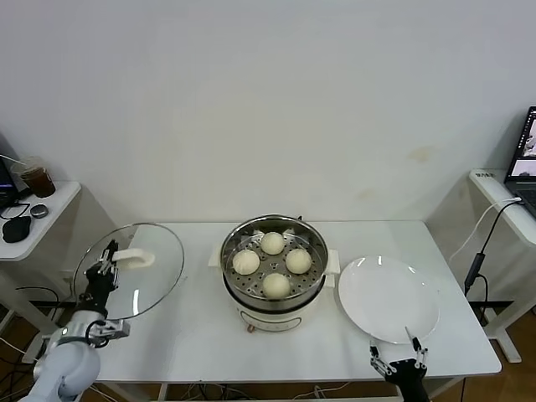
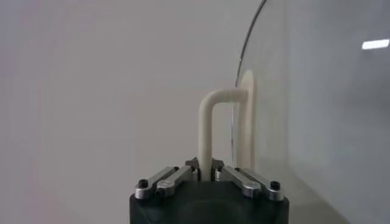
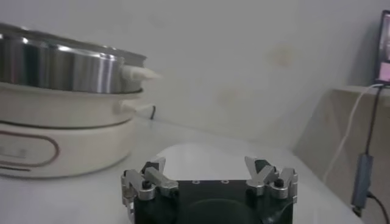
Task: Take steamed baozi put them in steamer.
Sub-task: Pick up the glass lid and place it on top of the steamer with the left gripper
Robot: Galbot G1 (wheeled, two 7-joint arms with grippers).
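My right gripper (image 1: pixel 400 363) idled at the table's (image 1: pixel 201 335) front edge near the right corner, jaws spread wide with nothing between them, just in front of the white plate (image 1: pixel 389 298). My left gripper (image 1: pixel 105 259) sat over the left edge, jaws pinched tight on the white handle (image 2: pixel 207 131) of the glass lid (image 1: pixel 130 272), which I held roughly level. Further back, mid-table, stood the steamer (image 1: pixel 274 272), its steel pot on the white base, between lid and plate. All four steamed baozi (image 1: pixel 272 263) lay on the perforated tray inside it, spaced apart in a diamond.
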